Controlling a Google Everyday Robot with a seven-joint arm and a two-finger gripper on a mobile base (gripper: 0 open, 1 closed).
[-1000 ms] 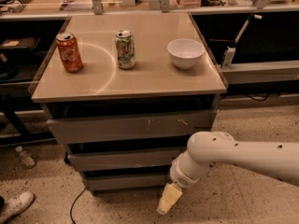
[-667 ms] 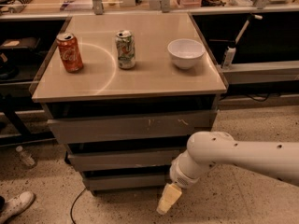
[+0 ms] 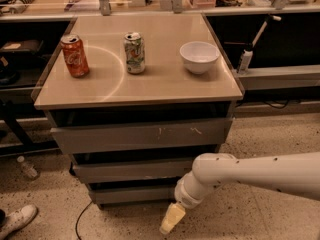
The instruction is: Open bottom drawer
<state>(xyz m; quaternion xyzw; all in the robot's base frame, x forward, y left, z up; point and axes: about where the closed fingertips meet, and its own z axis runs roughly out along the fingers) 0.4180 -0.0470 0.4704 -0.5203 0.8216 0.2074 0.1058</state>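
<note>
Where the table point(image 3: 165, 81) nears the floor point(image 3: 280, 219), the bottom drawer point(image 3: 131, 194) sits lowest of three grey fronts. It is pushed in, its long axis runs left to right, and its face is turned toward the camera. The claw point(image 3: 171, 219) hangs just beside the drawer's right end, slightly lower and nearer the camera, its tip angled down at the floor. Whether it is released or clenched cannot be told. Compared with a second ago, the drawer has not moved and the claw sits in nearly the same place.
</note>
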